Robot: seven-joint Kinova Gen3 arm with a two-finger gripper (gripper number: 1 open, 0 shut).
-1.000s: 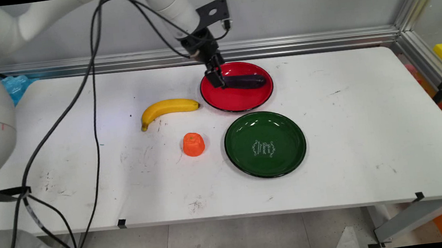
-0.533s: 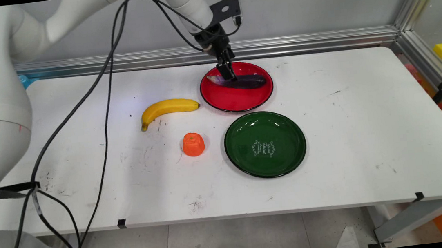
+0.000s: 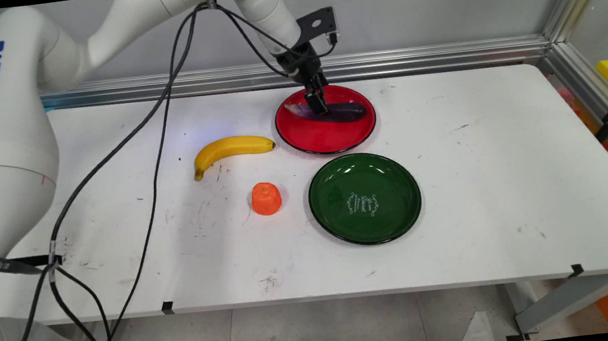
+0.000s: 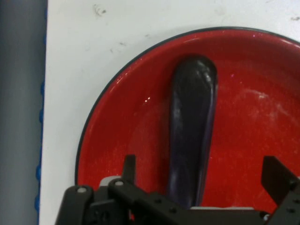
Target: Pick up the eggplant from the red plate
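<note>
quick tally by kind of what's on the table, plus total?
Plates: 2, red plate and green plate
Eggplant: 1, eggplant lying in the red plate, under the gripper
Banana: 1, banana
Orange piece: 1, orange piece
Total: 5

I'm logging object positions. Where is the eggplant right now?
The eggplant lies in the red plate at the table's far side, right of the banana, under the open gripper.
</note>
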